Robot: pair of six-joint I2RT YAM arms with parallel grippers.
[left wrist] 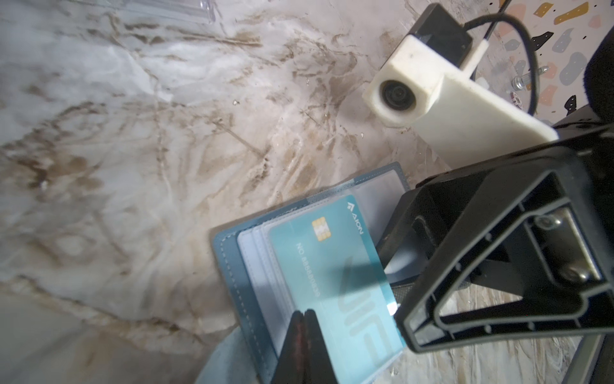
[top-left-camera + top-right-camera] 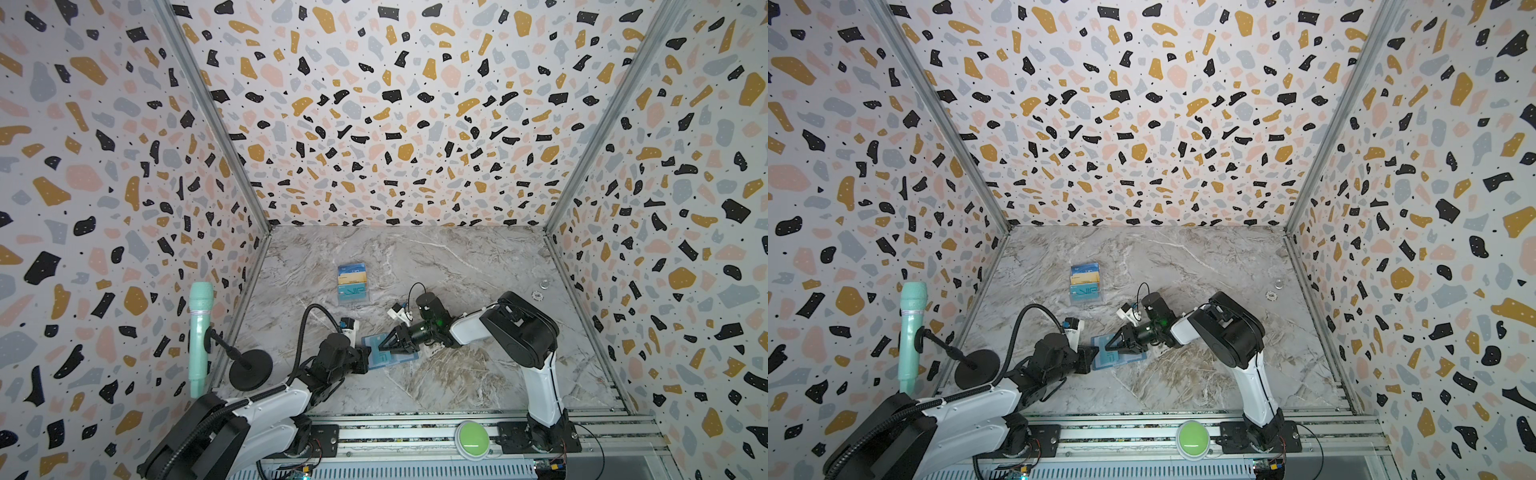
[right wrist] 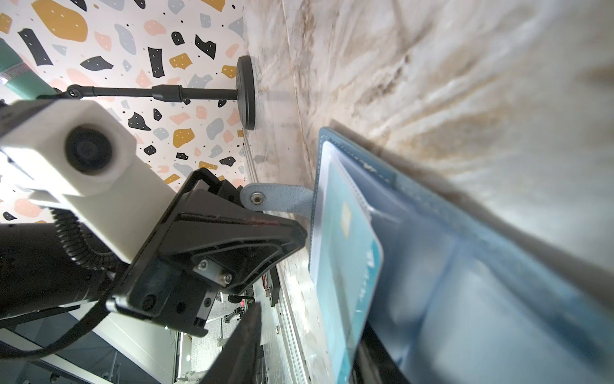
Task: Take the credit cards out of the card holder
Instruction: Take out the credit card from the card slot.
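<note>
Pressed shut, the left gripper (image 1: 301,319) is set on the cover edge of the card holder (image 1: 229,266), laid open on the surface (image 1: 133,166); whether that edge is pinched or only pinned cannot be told. Just beyond its tips a pale teal credit card (image 1: 332,276) is seen, its far edge between the parted jaws of the right gripper (image 1: 392,286). Thin, stiff and slick by the look, it is best gripped across that free edge.
</note>
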